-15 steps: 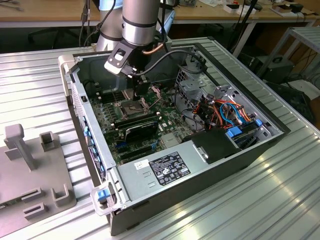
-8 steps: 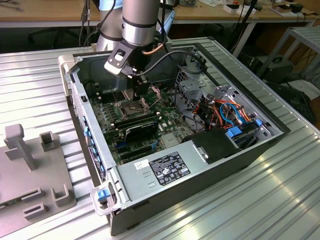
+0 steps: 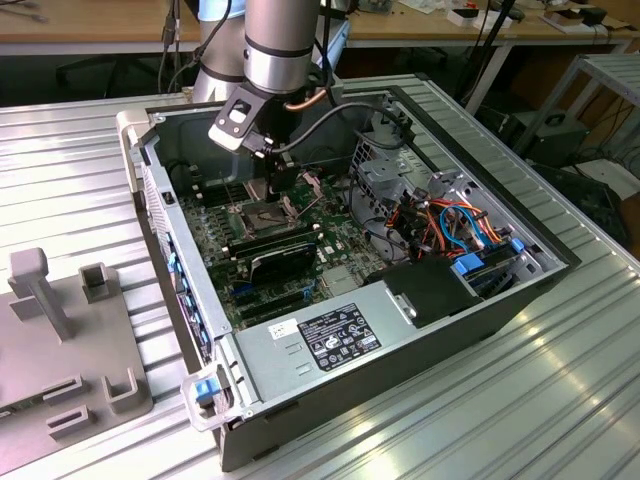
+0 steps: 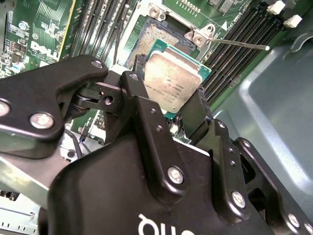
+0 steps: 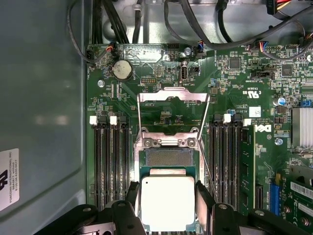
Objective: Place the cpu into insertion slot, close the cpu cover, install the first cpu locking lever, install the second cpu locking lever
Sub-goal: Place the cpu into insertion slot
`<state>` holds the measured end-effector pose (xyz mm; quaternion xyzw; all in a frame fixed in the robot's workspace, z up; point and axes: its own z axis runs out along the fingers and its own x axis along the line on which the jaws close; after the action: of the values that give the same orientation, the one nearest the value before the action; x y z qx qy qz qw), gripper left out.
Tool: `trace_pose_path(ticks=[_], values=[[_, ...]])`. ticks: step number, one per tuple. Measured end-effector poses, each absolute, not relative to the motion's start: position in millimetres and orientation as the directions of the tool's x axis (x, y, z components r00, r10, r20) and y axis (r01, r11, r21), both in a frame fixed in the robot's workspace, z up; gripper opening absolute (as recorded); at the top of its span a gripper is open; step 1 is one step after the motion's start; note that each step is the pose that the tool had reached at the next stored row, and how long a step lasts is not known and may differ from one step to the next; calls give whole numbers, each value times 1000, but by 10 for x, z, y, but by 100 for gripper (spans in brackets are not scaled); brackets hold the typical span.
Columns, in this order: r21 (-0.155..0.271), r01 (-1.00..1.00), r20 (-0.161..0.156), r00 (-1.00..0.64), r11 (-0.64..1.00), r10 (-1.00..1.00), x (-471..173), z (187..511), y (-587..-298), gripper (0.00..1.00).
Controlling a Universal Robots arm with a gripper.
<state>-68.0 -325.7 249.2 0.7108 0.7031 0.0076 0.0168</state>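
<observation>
We have the pincer (image 5: pixel 167 192) clamped on the cpu (image 5: pixel 167 208) by two opposite edges; the bare insertion slot (image 5: pixel 168 156) lies just ahead of it, cpu cover (image 5: pixel 173 96) raised.

Ribbed metal table (image 3: pixel 560 400) — perhaps wooden desks (image 3: pixel 90 25)

Both wrist views close above insertion slot (image 5: pixel 168 156)
</observation>
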Motion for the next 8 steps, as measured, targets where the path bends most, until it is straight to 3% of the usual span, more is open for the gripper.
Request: trace_pose_path(ticks=[8], values=[[34, 999, -12, 11, -11, 1000, -680, 2445, -3257, 55]])
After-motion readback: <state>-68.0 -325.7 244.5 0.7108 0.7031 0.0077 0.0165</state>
